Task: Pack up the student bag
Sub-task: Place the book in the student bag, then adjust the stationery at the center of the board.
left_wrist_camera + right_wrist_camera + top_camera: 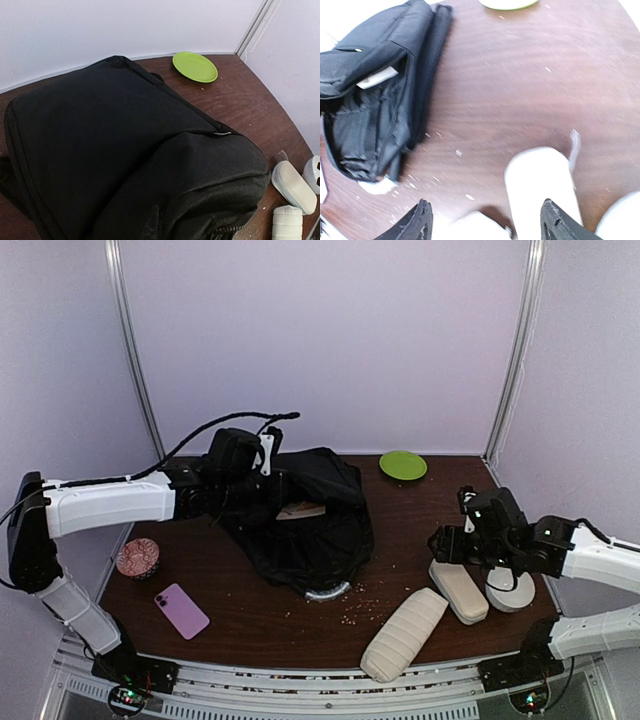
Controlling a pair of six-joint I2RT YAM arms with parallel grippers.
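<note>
The student bag (312, 520) lies left of the right gripper (442, 543), jaws apart, while the closed left gripper (262, 462) seems to pinch its far edge.

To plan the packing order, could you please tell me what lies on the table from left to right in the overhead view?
patterned round tub → purple phone → student bag → green plate → beige case → white round dish

top: above table (420, 540) | left wrist: close over student bag (100, 150) | right wrist: low | shared: student bag
</note>
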